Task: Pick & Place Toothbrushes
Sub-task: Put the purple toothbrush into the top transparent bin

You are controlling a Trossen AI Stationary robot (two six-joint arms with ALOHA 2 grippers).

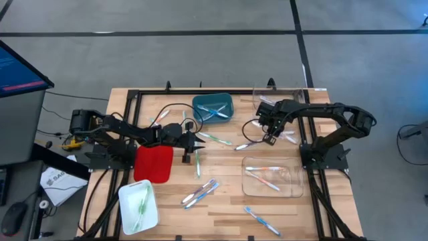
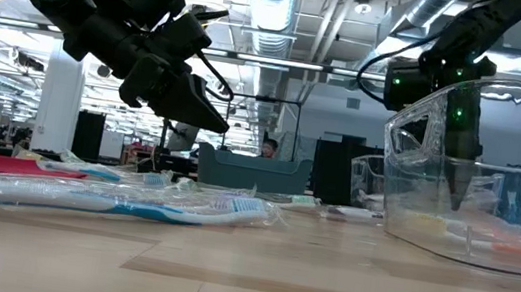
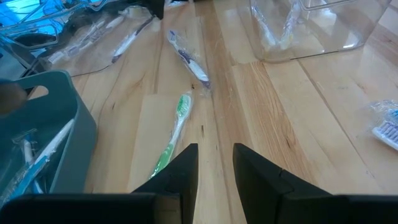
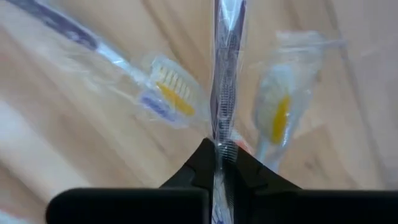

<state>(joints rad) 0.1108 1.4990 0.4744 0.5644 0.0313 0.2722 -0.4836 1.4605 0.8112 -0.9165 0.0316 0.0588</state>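
Wrapped toothbrushes lie scattered on the wooden table: a green one [image 1: 197,163] near my left gripper, several [image 1: 200,193] toward the near edge, and a blue one [image 1: 262,221]. My left gripper [image 1: 195,146] hovers open at mid-table, and the green toothbrush [image 3: 173,134] lies flat beside its fingers, untouched. My right gripper [image 1: 271,138] points down at the far right, shut on a wrapped toothbrush with a dark purple handle [image 4: 225,68]. Two yellow-bristled toothbrushes [image 4: 165,96] [image 4: 277,115] lie on the wood beneath it. My right gripper pinches the clear-wrapped toothbrush at its handle [image 4: 222,134] between its two fingertips, coming from above and pointing down. The brush runs on past the fingertips, crosswise to them. Its other end leaves the picture, so I cannot tell whether it is clear of the table.
A teal bin [image 1: 212,107] holding toothbrushes stands at the far middle. A red tray [image 1: 154,163] and a white tray [image 1: 138,204] with green brushes are at the left. A clear container [image 1: 271,177] holding brushes is at the near right, and another [image 1: 277,94] at the far right. Black cables [image 1: 174,110] cross the far left.
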